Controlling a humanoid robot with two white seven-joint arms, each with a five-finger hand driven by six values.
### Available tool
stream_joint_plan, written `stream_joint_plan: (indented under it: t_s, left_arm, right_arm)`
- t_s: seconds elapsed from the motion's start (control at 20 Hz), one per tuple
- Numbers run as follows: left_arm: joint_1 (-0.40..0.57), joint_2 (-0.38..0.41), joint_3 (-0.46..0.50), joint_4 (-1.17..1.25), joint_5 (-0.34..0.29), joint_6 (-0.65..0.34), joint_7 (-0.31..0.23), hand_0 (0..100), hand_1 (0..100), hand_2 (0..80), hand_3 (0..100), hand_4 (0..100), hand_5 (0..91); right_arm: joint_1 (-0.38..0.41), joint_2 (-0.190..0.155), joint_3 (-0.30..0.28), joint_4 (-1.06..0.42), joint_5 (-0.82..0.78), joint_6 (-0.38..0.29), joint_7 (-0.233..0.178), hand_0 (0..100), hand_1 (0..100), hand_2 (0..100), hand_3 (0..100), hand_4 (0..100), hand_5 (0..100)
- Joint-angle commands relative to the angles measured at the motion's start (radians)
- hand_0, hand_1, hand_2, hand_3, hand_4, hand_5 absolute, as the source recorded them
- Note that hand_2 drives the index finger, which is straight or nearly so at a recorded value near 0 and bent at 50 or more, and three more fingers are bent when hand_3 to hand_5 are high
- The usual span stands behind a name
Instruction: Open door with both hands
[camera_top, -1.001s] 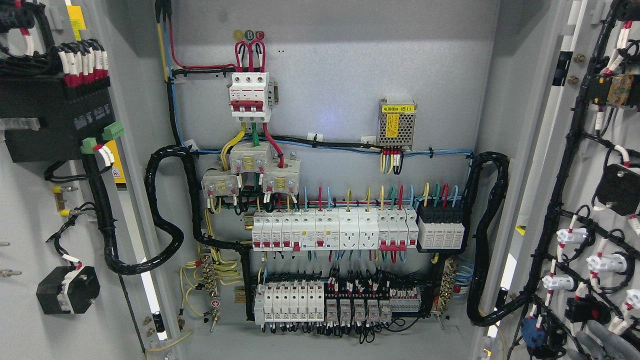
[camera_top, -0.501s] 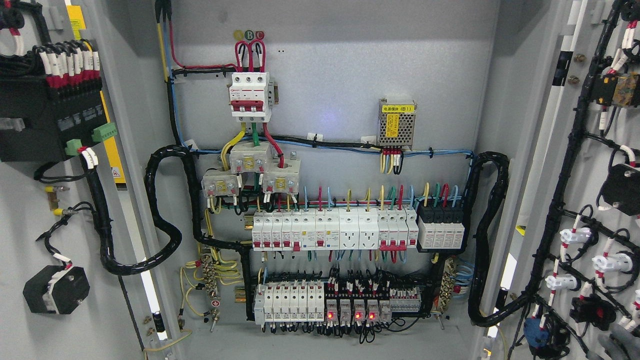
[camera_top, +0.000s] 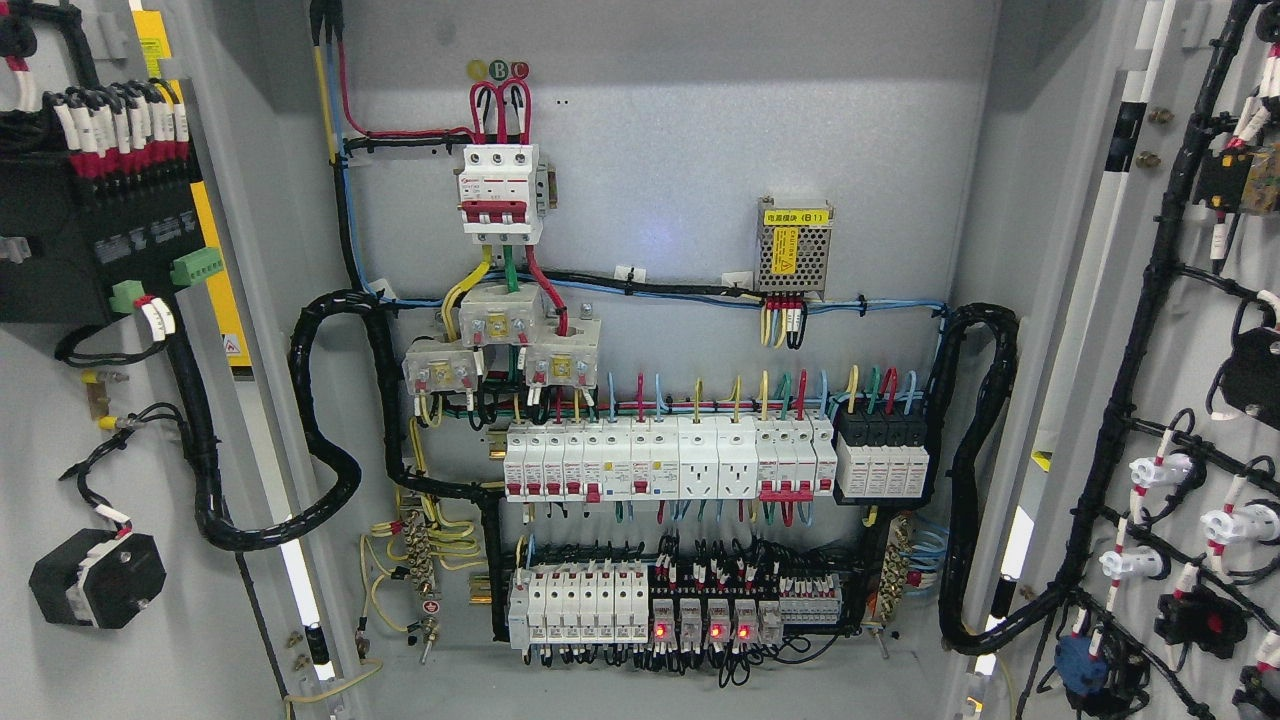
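The grey electrical cabinet stands with both doors swung wide. The left door fills the left edge and shows its inner face with a black module, wired terminals and a black round switch back. The right door fills the right edge, its inner face covered by black cable looms and white lamp backs. Between them the back panel is fully exposed. Neither of my hands nor any arm shows in the head view.
On the back panel sit a red-topped main breaker, a mesh power supply, a row of white breakers and a lower relay row with red lights lit. Thick black cable loops run to each door.
Both doors have swung further outward: the left door's parts slid left, the right door's parts slid right. Red lights on the lower relay row came on.
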Motion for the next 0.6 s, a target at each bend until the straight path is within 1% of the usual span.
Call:
stream_joint_plan:
  t_s: [0.0, 0.25, 0.45, 0.55]
  left_arm:
    - [0.0, 0.014, 0.088, 0.057, 0.046, 0.005, -0.004, 0, 0, 0.0, 0, 0, 0.0]
    - [0.0, 0.014, 0.133, 0.085, 0.08, 0.021, -0.008, 0, 0, 0.0, 0, 0, 0.0]
    - [-0.013, 0.018, 0.134, 0.12, 0.08, 0.034, -0.01, 0, 0, 0.0, 0, 0, 0.0]
    - [-0.035, 0.035, 0.134, 0.14, 0.082, 0.035, -0.01, 0, 0, 0.0, 0, 0, 0.0]
  right_arm:
    - [0.014, 0.027, -0.067, 0.002, 0.0, -0.001, 0.002, 21, 8, 0, 0, 0, 0]
    - [0.022, 0.027, -0.078, 0.002, -0.004, -0.001, 0.002, 21, 8, 0, 0, 0, 0]
    - [0.022, 0.027, -0.08, 0.003, -0.007, -0.001, 0.002, 21, 8, 0, 0, 0, 0]
    - [0.022, 0.026, -0.08, 0.003, -0.006, -0.001, 0.002, 21, 8, 0, 0, 0, 0]
